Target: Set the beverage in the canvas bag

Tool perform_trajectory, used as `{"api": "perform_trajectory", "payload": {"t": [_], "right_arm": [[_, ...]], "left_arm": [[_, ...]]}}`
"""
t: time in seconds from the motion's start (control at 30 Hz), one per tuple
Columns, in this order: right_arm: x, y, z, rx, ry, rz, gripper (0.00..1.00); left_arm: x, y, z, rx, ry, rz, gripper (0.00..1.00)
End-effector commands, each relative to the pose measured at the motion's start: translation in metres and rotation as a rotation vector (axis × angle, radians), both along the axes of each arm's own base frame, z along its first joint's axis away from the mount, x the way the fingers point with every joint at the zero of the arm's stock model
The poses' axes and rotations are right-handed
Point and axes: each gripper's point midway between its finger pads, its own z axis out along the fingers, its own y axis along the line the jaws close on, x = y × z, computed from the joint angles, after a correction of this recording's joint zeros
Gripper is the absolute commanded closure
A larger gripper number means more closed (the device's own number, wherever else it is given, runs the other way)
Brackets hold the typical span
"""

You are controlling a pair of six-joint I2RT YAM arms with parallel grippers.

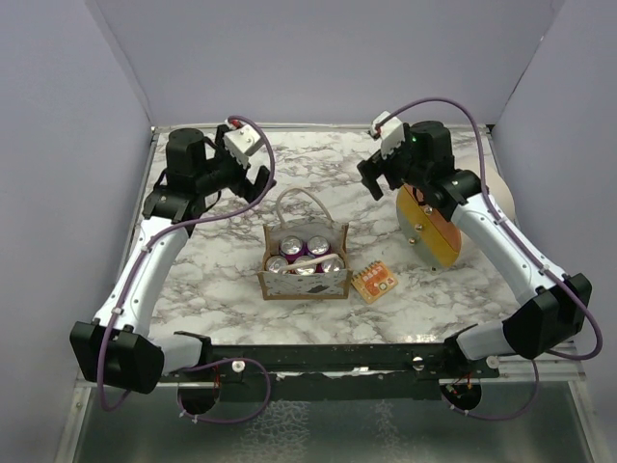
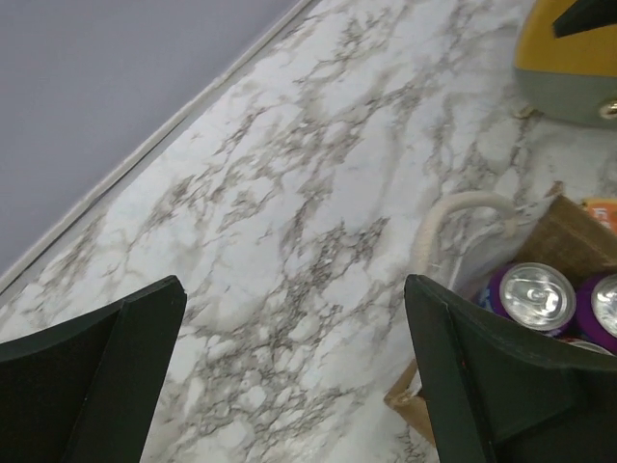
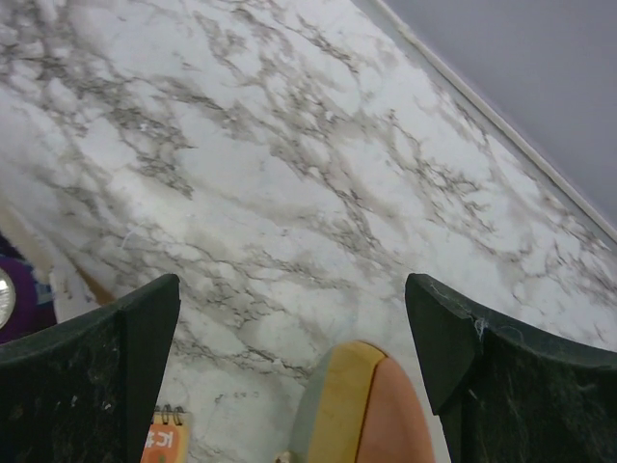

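On the left, the left gripper [image 1: 256,185] hung above the far-left part of the marble table [image 1: 202,280], just left of and beyond the bag. Its jaws were spread wide and released, with nothing between them. In the left wrist view the gripper [image 2: 289,289] framed only bare marble, and its dark fingers [image 2: 106,376] touched nothing.

At the table's centre stood the canvas bag [image 1: 301,285], upright, its pale patterned panel facing the near edge. The beverage was inside it: purple cans [image 1: 317,244] with silver tops stood packed together. One white rope handle [image 1: 301,198] rose in a loop on the far side; the other lay across the can tops. From the left wrist the bag's brown wall [image 2: 569,231], that rope loop [image 2: 463,205] and the cans [image 2: 537,294] showed at the lower right.

Just right of the bag, near its front corner, an orange spiral-bound notepad [image 1: 374,282] lay flat on the marble, apart from it.

Further right a yellow-and-orange disc [image 1: 431,230] sat under the right arm.

The right gripper [image 1: 371,179] hovered over the far-right part of the table, beyond the disc. It too was released, its jaws wide apart and holding nothing. In its wrist view the gripper [image 3: 292,289] spanned bare marble, with the disc's rim [image 3: 352,405] and the notepad [image 3: 164,444] at the bottom edge.
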Motion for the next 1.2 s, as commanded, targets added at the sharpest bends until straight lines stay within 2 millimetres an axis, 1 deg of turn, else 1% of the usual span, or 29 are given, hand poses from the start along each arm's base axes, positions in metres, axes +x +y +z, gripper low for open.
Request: {"api": "perform_trajectory", "payload": {"t": [0.0,0.1,0.23,0.3,0.4,0.57,0.77,1.03,1.17], "right_arm": [[0.027,-0.034,0.030,0.015,-0.114,-0.218,0.00],[0.036,-0.047,0.026,-0.004,-0.129,-0.304,0.00],[0.046,-0.062,0.023,-0.031,-0.159,-0.403,0.00],[0.050,-0.069,0.025,-0.034,-0.178,-0.455,0.00],[0.052,-0.081,0.031,-0.041,-0.211,-0.520,0.00],[0.047,-0.097,0.050,-0.041,-0.275,-0.578,0.00],[0.035,-0.115,0.073,-0.017,-0.357,-0.606,0.00],[0.011,-0.140,0.092,0.022,-0.441,-0.638,0.00],[-0.006,-0.142,0.097,0.054,-0.461,-0.613,0.00]], "left_arm": [[0.030,0.051,0.018,0.060,-0.088,0.330,0.01],[0.043,0.083,0.020,0.080,-0.120,0.517,0.01],[0.052,0.124,0.023,0.087,-0.160,0.734,0.01],[0.053,0.139,0.025,0.072,-0.171,0.806,0.01],[0.051,0.153,0.029,0.037,-0.184,0.868,0.01],[0.046,0.160,0.031,0.005,-0.199,0.892,0.01],[0.036,0.164,0.035,0.003,-0.222,0.886,0.01],[0.021,0.165,0.056,-0.026,-0.274,0.878,0.01],[0.010,0.157,0.069,-0.055,-0.282,0.835,0.01]]}}
